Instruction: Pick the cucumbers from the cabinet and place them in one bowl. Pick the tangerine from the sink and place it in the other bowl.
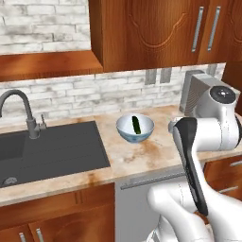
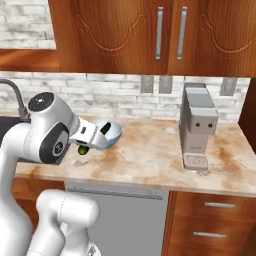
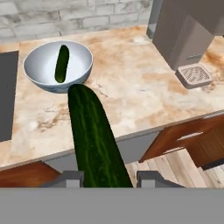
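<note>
One cucumber (image 3: 94, 140) is pinched in the tool (image 3: 109, 178), pointing long-ways at the blue bowl (image 3: 83, 59) straight ahead, where another cucumber (image 3: 61, 64) lies.

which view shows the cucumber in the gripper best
The hand view: the held cucumber runs large up the middle from between the gripper fingers. The right base view shows just its green end below the arm. The left base view hides it behind the arm.
</note>
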You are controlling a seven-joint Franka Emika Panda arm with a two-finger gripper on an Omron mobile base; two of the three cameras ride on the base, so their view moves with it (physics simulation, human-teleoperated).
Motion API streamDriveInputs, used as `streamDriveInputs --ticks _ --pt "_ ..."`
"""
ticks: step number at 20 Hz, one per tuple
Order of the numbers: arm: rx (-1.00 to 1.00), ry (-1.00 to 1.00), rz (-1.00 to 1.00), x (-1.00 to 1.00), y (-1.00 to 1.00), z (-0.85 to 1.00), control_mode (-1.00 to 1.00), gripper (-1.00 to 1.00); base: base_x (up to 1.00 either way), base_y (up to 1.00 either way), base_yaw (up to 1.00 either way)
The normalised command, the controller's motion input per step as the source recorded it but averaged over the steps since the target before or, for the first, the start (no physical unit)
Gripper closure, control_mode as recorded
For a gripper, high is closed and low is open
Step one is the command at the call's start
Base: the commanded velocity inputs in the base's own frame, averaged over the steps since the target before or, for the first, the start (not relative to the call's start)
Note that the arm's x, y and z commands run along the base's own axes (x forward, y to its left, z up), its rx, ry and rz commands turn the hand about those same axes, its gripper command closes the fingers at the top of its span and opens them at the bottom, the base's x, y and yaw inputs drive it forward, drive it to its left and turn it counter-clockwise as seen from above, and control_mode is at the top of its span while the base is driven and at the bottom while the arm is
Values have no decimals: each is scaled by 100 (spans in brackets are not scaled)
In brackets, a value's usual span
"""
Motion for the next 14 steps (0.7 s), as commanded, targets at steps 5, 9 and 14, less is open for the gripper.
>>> streamDriveInputs --ticks 5,9,14 --pt "0 0 0 0 0 0 100 100 69 6 -5" --pt "0 0 0 0 0 0 100 100 31 5 -7" --pt "0 0 0 0 0 0 100 100 0 0 0"
